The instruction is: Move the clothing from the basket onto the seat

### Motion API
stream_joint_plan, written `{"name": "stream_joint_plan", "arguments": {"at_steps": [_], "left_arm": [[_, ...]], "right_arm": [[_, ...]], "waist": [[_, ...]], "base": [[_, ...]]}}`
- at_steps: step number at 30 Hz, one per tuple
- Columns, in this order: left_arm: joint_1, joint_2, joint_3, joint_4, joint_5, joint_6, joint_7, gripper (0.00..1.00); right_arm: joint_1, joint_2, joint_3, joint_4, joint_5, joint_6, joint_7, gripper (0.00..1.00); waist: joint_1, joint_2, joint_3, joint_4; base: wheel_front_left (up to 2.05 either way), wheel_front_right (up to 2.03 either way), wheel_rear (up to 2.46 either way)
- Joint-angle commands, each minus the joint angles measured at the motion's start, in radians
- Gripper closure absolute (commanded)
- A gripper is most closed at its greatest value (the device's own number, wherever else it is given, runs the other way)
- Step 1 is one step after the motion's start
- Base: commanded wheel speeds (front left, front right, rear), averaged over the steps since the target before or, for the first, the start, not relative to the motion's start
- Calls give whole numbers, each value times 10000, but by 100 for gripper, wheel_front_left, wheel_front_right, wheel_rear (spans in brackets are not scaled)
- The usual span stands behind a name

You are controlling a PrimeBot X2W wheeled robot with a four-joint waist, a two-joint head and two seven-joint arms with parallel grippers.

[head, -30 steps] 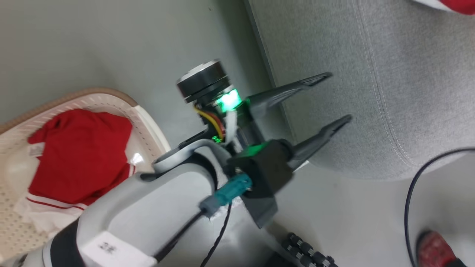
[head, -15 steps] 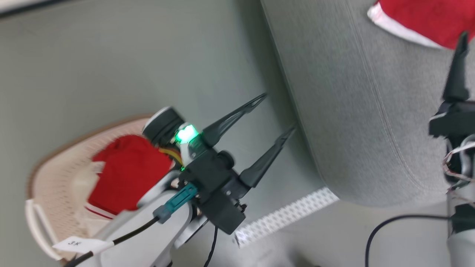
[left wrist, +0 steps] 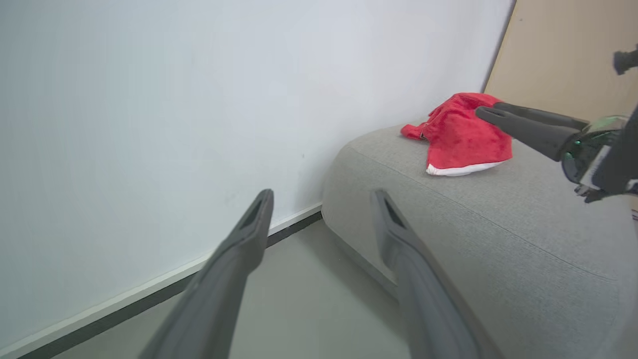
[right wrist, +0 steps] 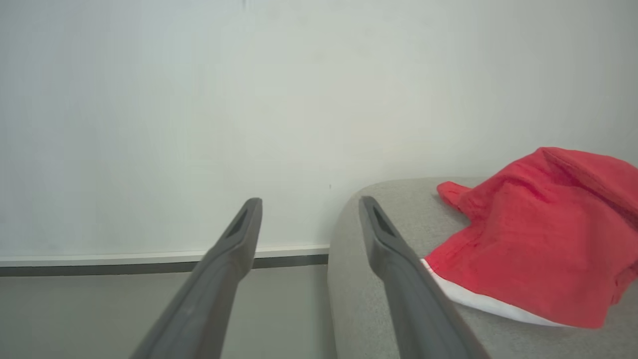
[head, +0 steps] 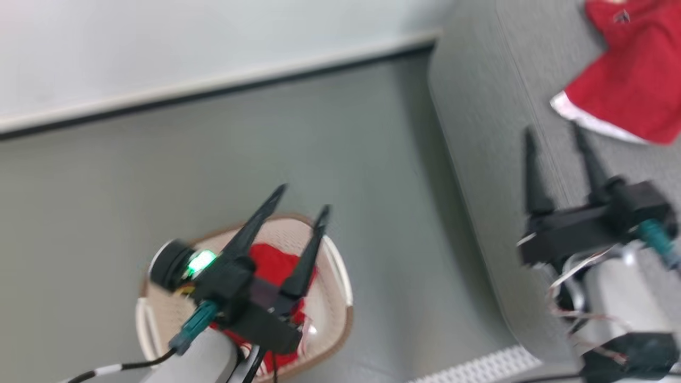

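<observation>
My spread left jaws hang above the clothing [head: 272, 264] in the basket [head: 331, 309], my spread right jaws above the seat [head: 479, 159].

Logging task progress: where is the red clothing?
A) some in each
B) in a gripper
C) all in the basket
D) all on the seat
A: one red garment lies on the grey seat, and more red fabric sits in the basket.

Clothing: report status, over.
Both open, empty: left end effector, right end effector. One red garment on seat, second garment in basket. Nothing seen in the way.
</observation>
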Motion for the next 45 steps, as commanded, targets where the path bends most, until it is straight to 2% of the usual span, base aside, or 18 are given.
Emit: {"name": "stream_joint_plan", "arguments": {"at_steps": [1, 5, 8, 15, 24, 31, 35, 41, 45], "left_arm": [[412, 32, 145, 25, -118, 157, -68, 0], [1510, 0, 974, -209, -339, 826, -122, 0], [2184, -85, 1593, -530, -334, 1074, -127, 0], [3829, -221, 2822, -602, -141, 1261, -132, 0], [5529, -561, 4281, -751, 107, 1421, -134, 0], [6433, -806, 4827, -812, 383, 870, -133, 0], [6751, -910, 5026, -775, 710, 249, -133, 0], [7075, -1112, 5313, -821, 1202, -234, -133, 0], [7193, -1294, 5574, -691, 1469, -725, -135, 0]], "right_arm": [[278, 87, 215, -30, 148, -6, -15, 0], [856, 280, 1029, -422, 404, -6, -15, 0], [1244, 350, 1307, -609, 382, -6, -15, 0], [2228, 404, 1723, -933, 278, -6, -15, 0], [3540, 479, 1567, -1648, 202, -6, -15, 0], [4563, 653, 1231, -2088, 30, -6, -15, 0], [5055, 758, 1157, -2228, -40, -6, -15, 0], [5661, 865, 1177, -2430, -97, -6, -15, 0], [5960, 900, 1241, -2478, -149, -6, -15, 0]], "waist": [[2, 1, -1288, 1097], [2, 1, -1973, 1506], [2, 1, -2329, 1714], [2, 1, -3232, 2148], [2, 1, -3921, 2473], [2, 1, -4330, 2630], [2, 1, -4541, 2687], [2, 1, -4741, 2736], [2, 1, -4824, 2731]], "base": [[0, 0, 0], [0, 0, 0], [0, 0, 0], [0, 0, 0], [0, 0, 0], [0, 0, 0], [0, 0, 0], [0, 0, 0], [0, 0, 0]]}}
